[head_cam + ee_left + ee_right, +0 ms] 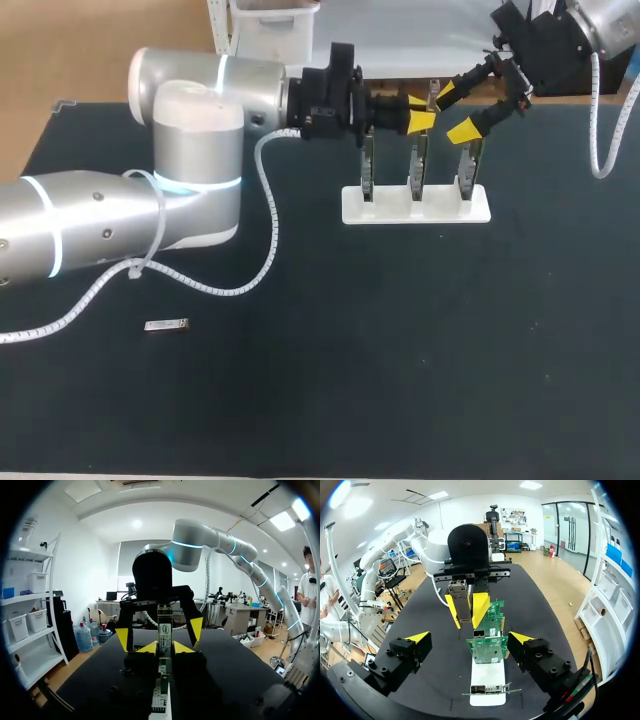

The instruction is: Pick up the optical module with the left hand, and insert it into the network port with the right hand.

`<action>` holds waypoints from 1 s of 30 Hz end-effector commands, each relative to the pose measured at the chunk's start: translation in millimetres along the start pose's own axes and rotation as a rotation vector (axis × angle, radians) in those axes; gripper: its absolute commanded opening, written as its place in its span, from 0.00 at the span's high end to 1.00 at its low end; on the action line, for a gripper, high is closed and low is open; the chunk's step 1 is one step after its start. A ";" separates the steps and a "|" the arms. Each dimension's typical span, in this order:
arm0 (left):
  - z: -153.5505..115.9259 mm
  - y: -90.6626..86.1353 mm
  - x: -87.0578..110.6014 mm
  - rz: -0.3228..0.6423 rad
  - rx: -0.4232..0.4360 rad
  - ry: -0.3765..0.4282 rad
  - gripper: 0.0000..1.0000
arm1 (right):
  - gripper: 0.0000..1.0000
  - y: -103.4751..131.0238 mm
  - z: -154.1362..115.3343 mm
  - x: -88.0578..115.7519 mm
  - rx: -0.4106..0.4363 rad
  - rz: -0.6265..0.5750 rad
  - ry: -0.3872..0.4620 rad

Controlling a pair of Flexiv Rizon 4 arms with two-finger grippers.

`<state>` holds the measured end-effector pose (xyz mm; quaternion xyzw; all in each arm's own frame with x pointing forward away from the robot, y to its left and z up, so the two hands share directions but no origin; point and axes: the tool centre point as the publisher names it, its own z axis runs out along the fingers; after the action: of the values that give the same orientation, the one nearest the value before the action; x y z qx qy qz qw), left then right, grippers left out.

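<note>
The left gripper (465, 609) is clamped on the slim silver metal optical module (461, 600), held just ahead of the right gripper (469, 639), whose fingers are spread wide, with the upright green network cards (487, 650) just below, so pickup looks done and handover and insertion remain.

Slim grey optical module (462, 605), upright in the left gripper (465, 621) — close by green network cards (487, 650) standing in a white stand (487, 677).
</note>
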<state>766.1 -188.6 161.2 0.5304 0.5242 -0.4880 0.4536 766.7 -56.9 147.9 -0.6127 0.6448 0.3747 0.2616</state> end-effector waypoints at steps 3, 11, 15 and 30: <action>0.3 2.3 0.0 0.000 0.005 0.002 1.00 | 0.00 0.3 -0.1 0.0 0.000 0.000 0.000; 0.3 2.3 0.0 0.000 0.005 0.002 1.00 | 0.00 -4.1 -5.1 -7.0 0.040 -0.003 0.005; 0.3 2.3 0.0 0.000 0.005 0.002 1.00 | 0.00 -3.4 -10.7 -14.3 0.055 -0.007 0.008; 0.3 2.3 0.0 0.000 0.005 0.002 1.00 | 0.00 0.8 -19.0 -43.1 0.087 -0.030 -0.003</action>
<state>766.8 -188.7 161.3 0.5308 0.5239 -0.4884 0.4530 777.7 -47.5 192.6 -0.6124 0.6488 0.3458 0.2904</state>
